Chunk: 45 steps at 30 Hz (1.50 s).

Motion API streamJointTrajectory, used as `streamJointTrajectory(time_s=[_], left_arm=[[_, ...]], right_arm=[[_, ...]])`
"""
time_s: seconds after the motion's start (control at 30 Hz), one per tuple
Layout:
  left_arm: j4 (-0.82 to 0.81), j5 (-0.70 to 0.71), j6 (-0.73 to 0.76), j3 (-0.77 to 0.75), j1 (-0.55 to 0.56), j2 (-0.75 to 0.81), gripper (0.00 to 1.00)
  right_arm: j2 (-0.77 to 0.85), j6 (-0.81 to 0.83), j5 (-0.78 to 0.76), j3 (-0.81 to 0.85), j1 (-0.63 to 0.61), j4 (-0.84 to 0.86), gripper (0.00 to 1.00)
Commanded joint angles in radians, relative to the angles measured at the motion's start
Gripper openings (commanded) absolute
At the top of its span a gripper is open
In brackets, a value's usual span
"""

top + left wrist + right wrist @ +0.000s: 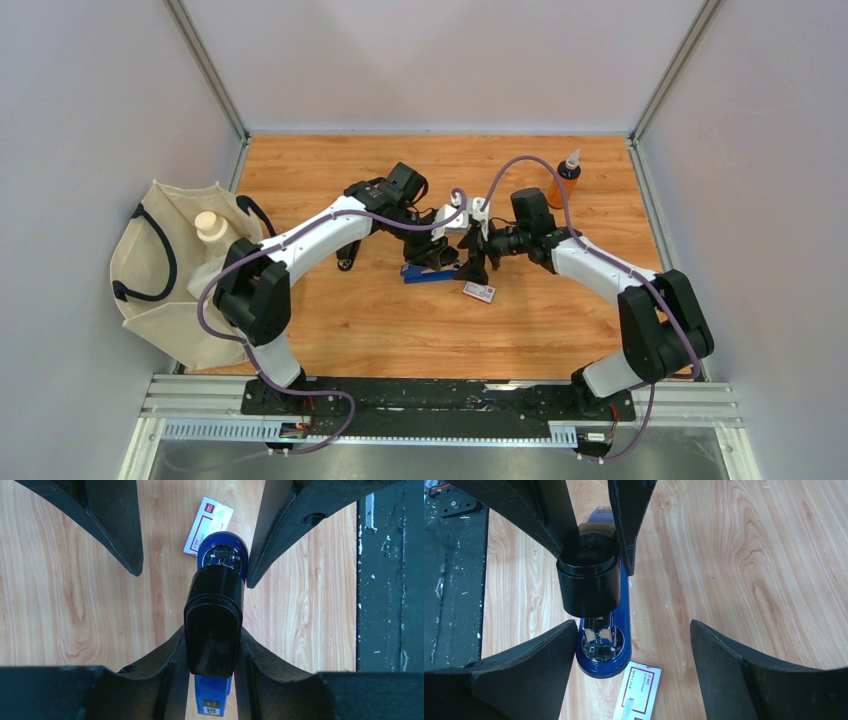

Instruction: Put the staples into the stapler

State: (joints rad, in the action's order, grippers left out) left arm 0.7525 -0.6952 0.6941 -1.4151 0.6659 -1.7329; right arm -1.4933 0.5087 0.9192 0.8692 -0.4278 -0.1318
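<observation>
Stapler (425, 274) clamped by L gripper (212, 630), long axis 9-to-3, top view. R gripper (633, 625) spread wide at its nose, nothing held. Staple box (479, 292) spotted at R's 6 o'clock, just beside; R arm nearer.

Staples box (640, 690) print illegible

Light is bright and even from overhead, shadows soft and short. In wrist views the fingers (514, 680) go near-black and blurry at frame edges; tabletop (734, 555) between the jaws stays sharp. Mild glare on the stapler (591, 587) cap and its chrome between the right jaws.
</observation>
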Motion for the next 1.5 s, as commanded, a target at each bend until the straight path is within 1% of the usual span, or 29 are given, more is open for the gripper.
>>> streamJointTrajectory(time_s=[0.0, 0.1, 0.47, 0.9, 1.03, 1.1, 1.17, 1.27, 1.3, 1.33, 1.37, 1.43, 1.47], left_arm=[[-0.093, -0.046, -0.084, -0.068, 0.014, 0.003, 0.00], [-0.096, -0.044, -0.087, -0.070, 0.015, 0.003, 0.00], [-0.105, -0.044, -0.103, -0.061, 0.015, -0.002, 0.00], [-0.120, -0.070, -0.137, -0.065, 0.015, -0.010, 0.00], [-0.124, -0.082, -0.153, -0.065, 0.015, -0.011, 0.00], [-0.131, -0.084, -0.159, -0.065, 0.015, -0.013, 0.00], [-0.133, -0.084, -0.160, -0.067, 0.015, -0.014, 0.00], [-0.134, -0.087, -0.168, -0.068, 0.015, -0.016, 0.00], [-0.134, -0.087, -0.168, -0.067, 0.015, -0.016, 0.00], [-0.136, -0.087, -0.171, -0.068, 0.015, -0.017, 0.00], [-0.139, -0.087, -0.174, -0.071, 0.014, -0.017, 0.00], [-0.142, -0.087, -0.182, -0.070, 0.011, -0.017, 0.00], [-0.143, -0.090, -0.186, -0.070, 0.009, -0.017, 0.00]], right_arm=[[-0.013, 0.056, 0.038, 0.022, -0.094, 0.043, 0.87], [-0.016, 0.045, 0.043, 0.025, -0.098, 0.043, 0.91], [-0.007, -0.009, 0.084, 0.024, -0.100, 0.066, 0.91], [-0.030, -0.021, 0.086, 0.014, -0.109, 0.087, 0.83], [-0.036, -0.061, 0.096, 0.007, -0.109, 0.121, 0.74], [-0.039, -0.064, 0.101, 0.008, -0.111, 0.123, 0.71], [-0.041, -0.065, 0.104, 0.008, -0.112, 0.123, 0.65], [-0.042, -0.070, 0.116, 0.010, -0.114, 0.123, 0.50], [-0.045, -0.070, 0.121, 0.011, -0.112, 0.123, 0.40], [-0.045, -0.067, 0.124, 0.013, -0.112, 0.123, 0.37], [-0.047, -0.065, 0.127, 0.013, -0.114, 0.121, 0.29], [-0.050, -0.059, 0.130, 0.014, -0.114, 0.112, 0.16], [-0.050, -0.055, 0.132, 0.014, -0.112, 0.110, 0.13]])
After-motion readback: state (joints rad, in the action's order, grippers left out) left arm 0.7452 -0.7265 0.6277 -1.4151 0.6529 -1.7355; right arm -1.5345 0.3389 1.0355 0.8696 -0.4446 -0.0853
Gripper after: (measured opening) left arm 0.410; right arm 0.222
